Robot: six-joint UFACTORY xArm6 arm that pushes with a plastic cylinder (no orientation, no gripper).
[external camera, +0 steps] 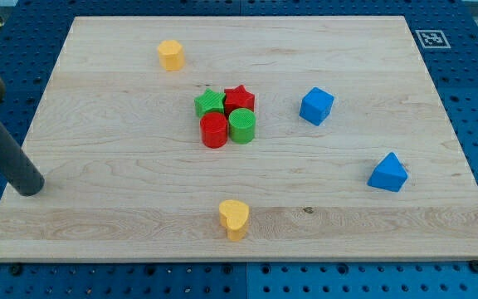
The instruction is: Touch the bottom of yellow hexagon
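While the tip (30, 189) rests at the table's (438, 224) left edge, holding nothing, the yellow hexagon (171, 55) sits well apart, upper left. Likely light and slippery; contact its lower face gently.

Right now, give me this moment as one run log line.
my tip: view's left board edge | yellow hexagon: untouched, view's top, far from tip | contact: none
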